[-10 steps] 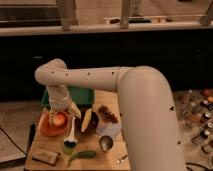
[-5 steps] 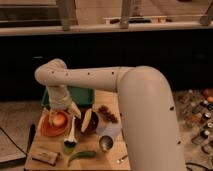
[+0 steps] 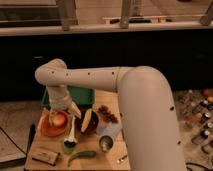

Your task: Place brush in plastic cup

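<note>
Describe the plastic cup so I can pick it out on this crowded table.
Start at the orange plate on the table's left, under the gripper. Just in front and to its right stands the plastic cup, with the white brush reaching into it. It is small and green, unlike the shiny metal cup to its right, and upright, unlike the cucumber lying below.

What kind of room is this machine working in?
Probably a lab test area, not a home kitchen. A small wooden table holds toy-like items: an orange plate, a cucumber, a metal cup. The end effector is over the plate, beside the brush at the plastic cup.
</note>
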